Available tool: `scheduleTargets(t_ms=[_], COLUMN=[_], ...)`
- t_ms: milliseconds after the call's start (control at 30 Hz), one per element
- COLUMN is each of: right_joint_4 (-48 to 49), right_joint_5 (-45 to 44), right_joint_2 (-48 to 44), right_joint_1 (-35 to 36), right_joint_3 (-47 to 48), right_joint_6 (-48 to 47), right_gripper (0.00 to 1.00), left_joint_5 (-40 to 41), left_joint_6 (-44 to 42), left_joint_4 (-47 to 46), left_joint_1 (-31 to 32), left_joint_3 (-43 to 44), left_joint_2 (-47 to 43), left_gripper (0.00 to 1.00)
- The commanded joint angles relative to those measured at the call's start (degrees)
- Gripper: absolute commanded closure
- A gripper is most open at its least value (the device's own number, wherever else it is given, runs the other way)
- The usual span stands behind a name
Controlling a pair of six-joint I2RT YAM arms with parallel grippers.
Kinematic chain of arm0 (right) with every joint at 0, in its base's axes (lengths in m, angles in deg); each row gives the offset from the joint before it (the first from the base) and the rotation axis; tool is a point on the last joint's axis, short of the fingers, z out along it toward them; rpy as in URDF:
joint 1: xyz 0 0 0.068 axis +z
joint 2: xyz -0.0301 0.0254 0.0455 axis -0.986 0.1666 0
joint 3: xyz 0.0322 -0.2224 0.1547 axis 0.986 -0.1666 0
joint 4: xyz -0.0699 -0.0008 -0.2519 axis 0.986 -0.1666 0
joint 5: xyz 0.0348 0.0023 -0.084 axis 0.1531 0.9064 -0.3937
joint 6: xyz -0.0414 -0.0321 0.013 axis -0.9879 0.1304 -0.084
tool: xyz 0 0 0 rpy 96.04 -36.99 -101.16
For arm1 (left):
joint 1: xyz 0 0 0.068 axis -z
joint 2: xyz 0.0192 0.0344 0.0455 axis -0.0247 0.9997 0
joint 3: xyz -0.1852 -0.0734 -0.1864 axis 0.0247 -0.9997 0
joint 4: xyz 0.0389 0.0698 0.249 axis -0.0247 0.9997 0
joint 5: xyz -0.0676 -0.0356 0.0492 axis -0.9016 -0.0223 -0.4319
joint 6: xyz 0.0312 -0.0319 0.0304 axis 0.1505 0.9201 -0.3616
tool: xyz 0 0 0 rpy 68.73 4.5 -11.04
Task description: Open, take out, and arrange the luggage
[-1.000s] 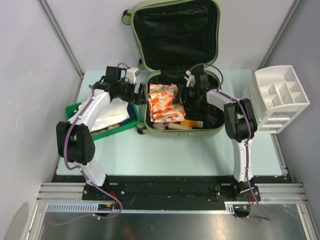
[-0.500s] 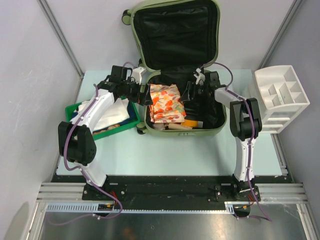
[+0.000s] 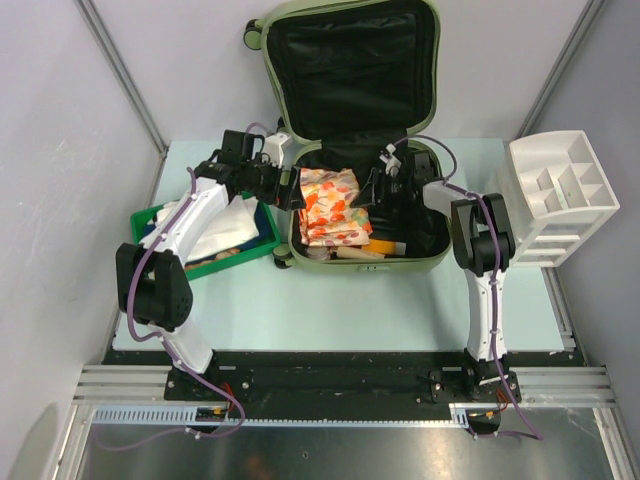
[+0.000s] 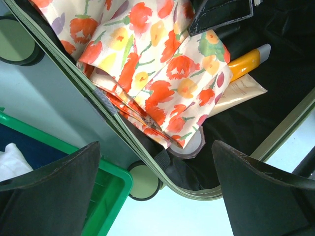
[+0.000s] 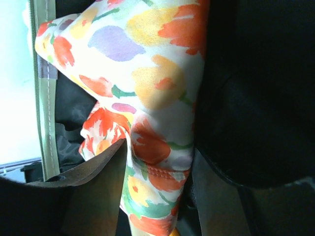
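Note:
The luggage (image 3: 432, 120), a pale olive-green suitcase, lies open on the table with its black-lined lid standing up at the back. A folded floral cloth (image 3: 325, 205) fills the left half of its lower shell. My right gripper (image 3: 370, 195) is at the cloth's right edge. In the right wrist view a fold of the floral cloth (image 5: 147, 73) fills the gap in my right gripper (image 5: 157, 196), with both fingers against it. My left gripper (image 3: 290, 195) hangs wide open over the luggage's left rim. The left wrist view shows the left gripper (image 4: 157, 196) holding nothing, above the floral cloth (image 4: 162, 64) and the rim (image 4: 280, 128).
An orange tube (image 4: 243, 64) and a cream tube (image 4: 238, 93) lie under the cloth's near end. A green tray (image 3: 150, 218) holding white cloth (image 3: 225, 225) sits left of the suitcase, close to a wheel (image 4: 143, 182). A white compartmented organizer (image 3: 560, 195) stands at the right.
The left arm barely moved and stayed at the suitcase's left rim. The right gripper lifted, then came back down at the cloth's right edge, and its jaws narrowed onto the fabric.

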Motion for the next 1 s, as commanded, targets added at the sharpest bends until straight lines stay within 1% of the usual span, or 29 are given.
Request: scheduleTargets(t_ms=[0, 67, 167, 300, 367, 467, 500, 533, 567, 633, 700, 733, 800, 967], right_joint_4=[6.21, 10.5, 14.55, 15.71, 15.18, 14.04, 13.17, 10.72, 9.22, 7.1, 7.01, 4.22, 3.49, 3.32], right_joint_5=[6.57, 7.54, 9.04, 7.38, 6.41, 5.18, 4.74, 4.21, 3.6, 1.67, -0.26, -1.06, -2.73, -4.31], right_joint_2=[2.52, 3.39, 4.01, 5.42, 6.12, 5.16, 4.46, 2.71, 1.74, -1.5, -3.71, -4.59, -7.14, -10.3], right_joint_1=[2.34, 3.22, 4.36, 5.5, 5.77, 5.51, 5.25, 4.98, 4.63, 3.66, 2.79, 2.78, 2.61, 3.13], right_joint_3=[0.74, 0.92, 0.92, 1.27, 1.79, 2.41, 2.76, 3.55, 4.08, 4.69, 5.31, 6.36, 7.15, 9.52], right_joint_6=[8.44, 11.42, 14.51, 15.4, 15.48, 14.61, 13.73, 11.29, 10.05, 7.67, 6.7, 6.09, 5.03, 7.66], right_gripper=[0.44, 0.45, 0.49, 0.48, 0.5, 0.73, 0.9, 0.98, 1.0, 1.0, 1.0, 1.0, 1.0, 1.0], left_joint_5=[-0.78, -0.6, -0.08, 0.45, 0.36, 0.1, 0.01, -0.07, -0.34, -0.69, -1.04, -2.09, -3.15, -3.42], left_joint_6=[-2.41, -2.5, -3.03, -3.2, -3.2, -3.55, -3.81, -3.9, -4.08, -3.82, -3.21, -2.68, -1.45, -1.71], left_joint_4=[-0.02, -0.02, 0.24, 0.41, 0.33, 0.59, 0.59, 0.85, 0.94, 0.94, 1.12, 1.03, 1.21, 1.21], left_joint_1=[-0.02, -0.02, -0.02, -0.02, -0.02, -0.1, -0.19, -0.37, -0.63, -1.07, -2.65, -3.52, -6.25, -11.17], left_joint_3=[1.18, 0.56, -0.49, -1.2, -1.2, -0.59, -0.41, 0.03, 0.29, 0.82, 1.08, 1.35, 1.44, -0.05], left_joint_2=[-1.49, -1.75, -2.02, -2.28, -2.28, -2.46, -2.63, -2.63, -2.81, -3.42, -3.69, -3.95, -4.22, -6.58], left_gripper=[0.0, 0.0, 0.0, 0.0, 0.0, 0.0, 0.0, 0.0, 0.0, 0.0, 0.0, 0.0, 0.0, 0.0])
